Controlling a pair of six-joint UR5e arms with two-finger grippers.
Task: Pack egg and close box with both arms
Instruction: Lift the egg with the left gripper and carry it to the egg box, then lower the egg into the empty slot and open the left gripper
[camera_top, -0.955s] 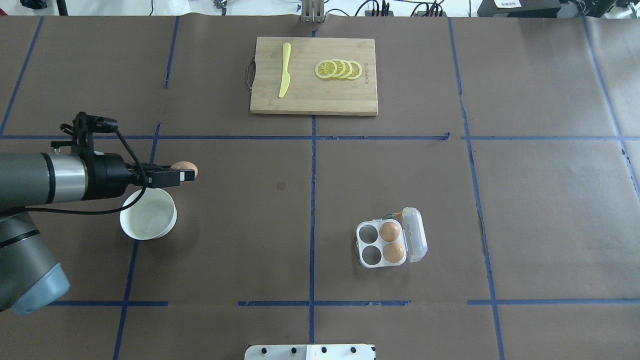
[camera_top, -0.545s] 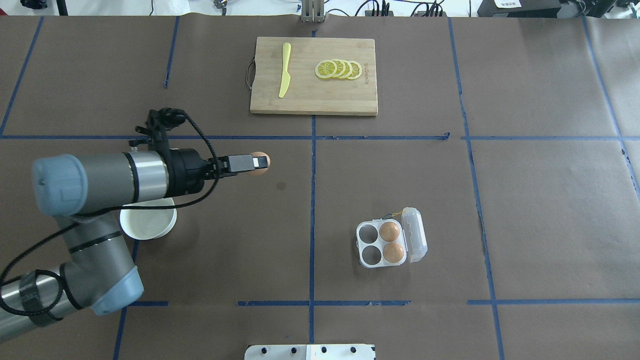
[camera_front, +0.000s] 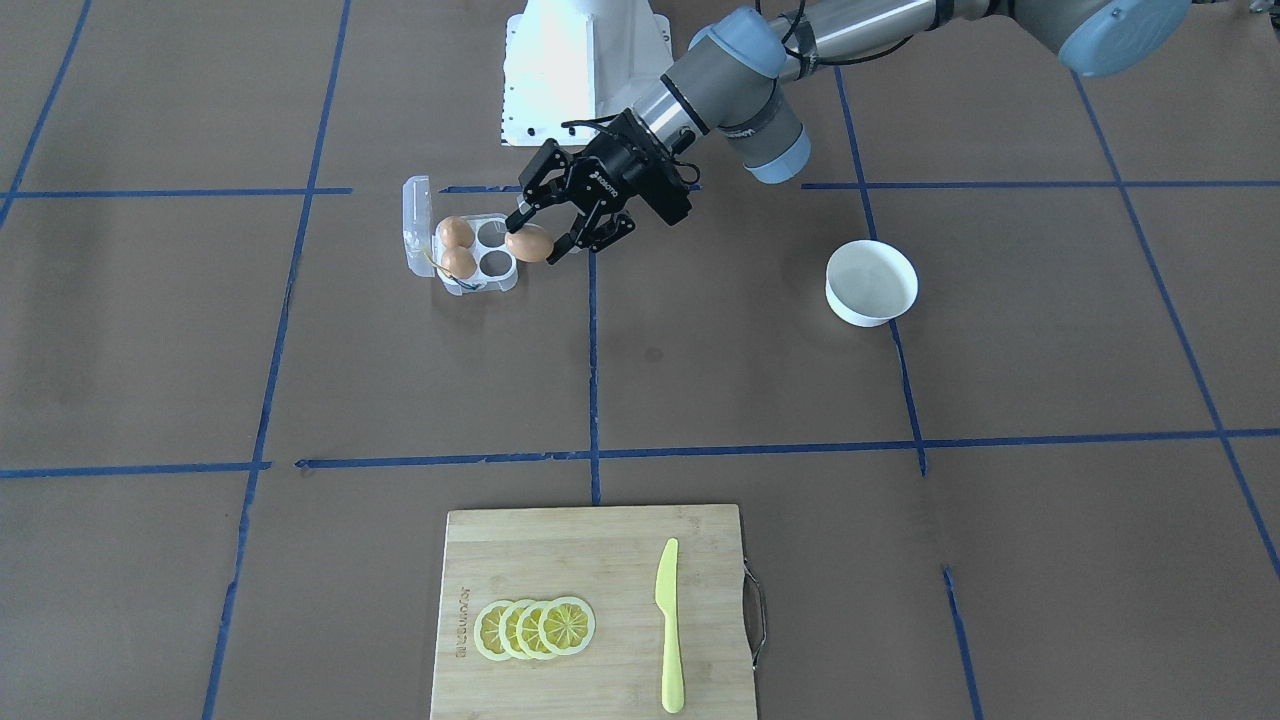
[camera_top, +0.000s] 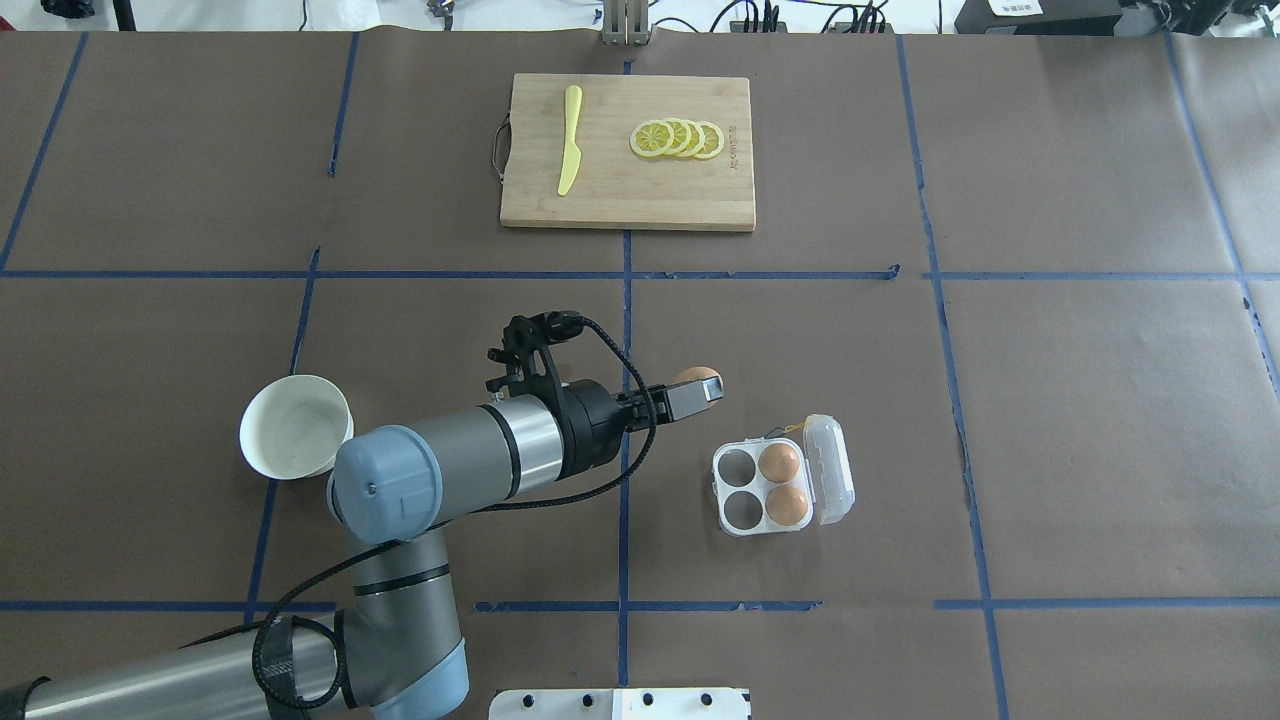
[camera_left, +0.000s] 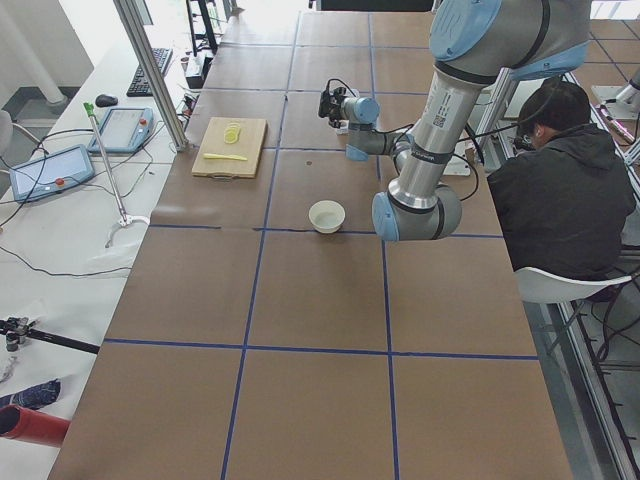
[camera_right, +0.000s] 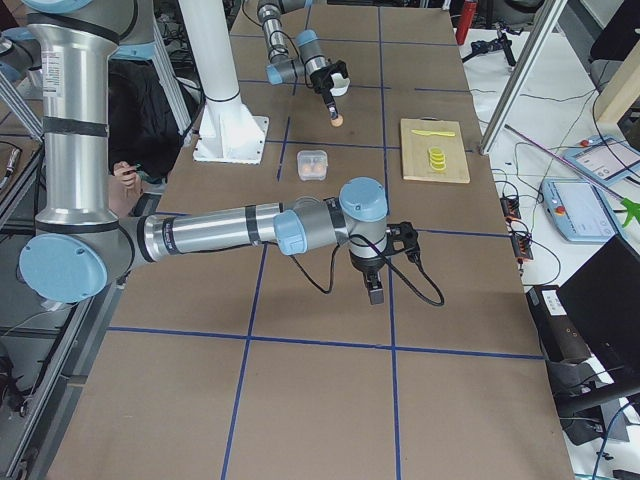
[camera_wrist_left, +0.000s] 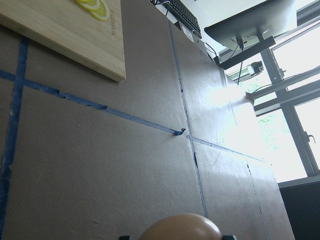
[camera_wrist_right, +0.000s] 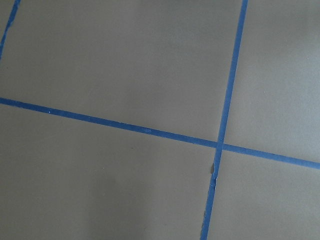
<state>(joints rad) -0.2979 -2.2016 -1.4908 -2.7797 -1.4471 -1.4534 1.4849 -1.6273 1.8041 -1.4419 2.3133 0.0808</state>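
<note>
In the front-facing view the left gripper (camera_front: 536, 240) is clamped on the egg (camera_front: 527, 245) and holds it in the air just beside the box (camera_front: 508, 279), on the side of its two empty cells (camera_front: 497, 263). Two other eggs (camera_front: 455, 232) fill the cells next to the lid (camera_front: 413, 225), which stands open. In the overhead view the egg is near the box but not yet above any cell, so I judge the step in hand to be carrying the egg to the box. To do it well, the gripper should come straight above one empty cell, go down slowly, and let go only when the egg sits in the cup. The fingers should avoid the packed eggs and the light box, which may slide on the table (camera_top: 1050, 420). In the left wrist view only the top of the egg shows, and no box. In the right side view the right gripper (camera_right: 373, 292) hangs over the table, well apart from the box; whether it is open or closed I cannot tell.
</note>
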